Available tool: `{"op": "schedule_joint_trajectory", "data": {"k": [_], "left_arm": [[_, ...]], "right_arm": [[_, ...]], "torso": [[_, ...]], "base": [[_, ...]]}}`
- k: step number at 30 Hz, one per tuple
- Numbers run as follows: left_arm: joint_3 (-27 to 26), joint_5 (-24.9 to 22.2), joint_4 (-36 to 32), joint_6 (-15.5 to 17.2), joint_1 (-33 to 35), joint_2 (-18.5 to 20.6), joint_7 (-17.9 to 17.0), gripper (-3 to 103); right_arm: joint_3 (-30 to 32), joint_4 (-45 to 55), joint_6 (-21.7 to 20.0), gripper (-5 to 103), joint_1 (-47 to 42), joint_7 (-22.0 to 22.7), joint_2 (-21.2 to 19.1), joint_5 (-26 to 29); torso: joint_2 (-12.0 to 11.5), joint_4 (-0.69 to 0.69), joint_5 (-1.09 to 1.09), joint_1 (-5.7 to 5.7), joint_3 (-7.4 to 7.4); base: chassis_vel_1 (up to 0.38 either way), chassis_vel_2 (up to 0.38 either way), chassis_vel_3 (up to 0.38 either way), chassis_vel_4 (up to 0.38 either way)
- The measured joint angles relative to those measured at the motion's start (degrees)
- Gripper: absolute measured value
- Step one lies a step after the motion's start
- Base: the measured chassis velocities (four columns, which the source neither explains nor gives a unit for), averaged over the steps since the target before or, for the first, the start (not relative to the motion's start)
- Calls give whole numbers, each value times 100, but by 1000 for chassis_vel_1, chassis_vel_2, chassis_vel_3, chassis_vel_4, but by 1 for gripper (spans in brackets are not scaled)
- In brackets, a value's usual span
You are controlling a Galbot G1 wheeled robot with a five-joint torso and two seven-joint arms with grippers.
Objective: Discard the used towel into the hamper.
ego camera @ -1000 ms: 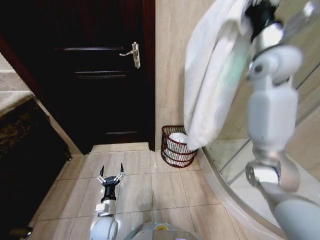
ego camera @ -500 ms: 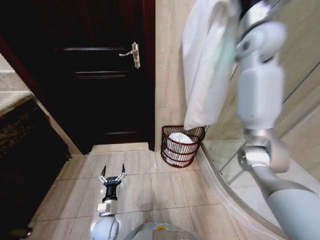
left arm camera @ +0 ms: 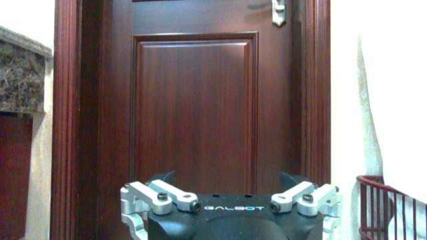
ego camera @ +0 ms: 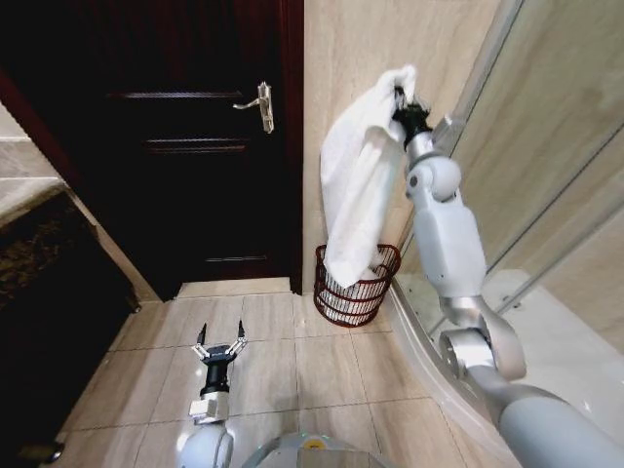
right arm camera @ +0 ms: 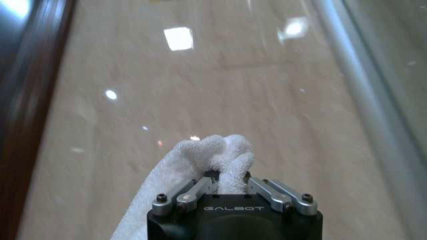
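Note:
A white towel (ego camera: 356, 180) hangs from my right gripper (ego camera: 401, 97), which is shut on its top corner high against the beige wall. The towel's lower end dangles just above the hamper (ego camera: 353, 290), a dark reddish-brown wire basket on the floor at the wall, with white cloth inside. In the right wrist view the gripper (right arm camera: 227, 179) pinches a bunched fold of towel (right arm camera: 208, 155). My left gripper (ego camera: 216, 345) hangs low over the floor tiles, open and holding nothing. The hamper's rim (left arm camera: 390, 192) shows in the left wrist view, beside the towel (left arm camera: 393, 125).
A dark wooden door (ego camera: 185, 136) with a metal handle (ego camera: 259, 105) stands left of the hamper. A curved shower base (ego camera: 458, 390) and glass panel (ego camera: 565, 146) run along the right. A dark stone counter (ego camera: 44, 263) lies at the left. Tiled floor (ego camera: 292, 361) stretches between.
My right arm has swung away from the camera toward the wall, carrying the towel down and forward until it hangs directly over the hamper. The left arm has not moved.

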Motion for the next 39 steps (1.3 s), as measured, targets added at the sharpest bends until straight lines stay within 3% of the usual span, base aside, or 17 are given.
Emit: {"op": "schedule_joint_trajectory", "data": {"k": [11,30,39], "left_arm": [[-36,33,-17,0,5,20,2,100],[-68,-60,129,-146,34,47,-12,100],[-61,-79,90,-165,19,58,6,100]], "right_arm": [[207,467,-182,13,-1315,-116,-330,-165],[43,878,-245,13,-2624,-106,249,-227],[287,662,-1059,13,-2952,459,306,266]], "torso": [[0,-2,0,0,0],[1,0,-1,0,-1],[1,-1,0,0,0]], "base": [[0,0,0,0],[0,0,0,0],[0,0,0,0]]}}
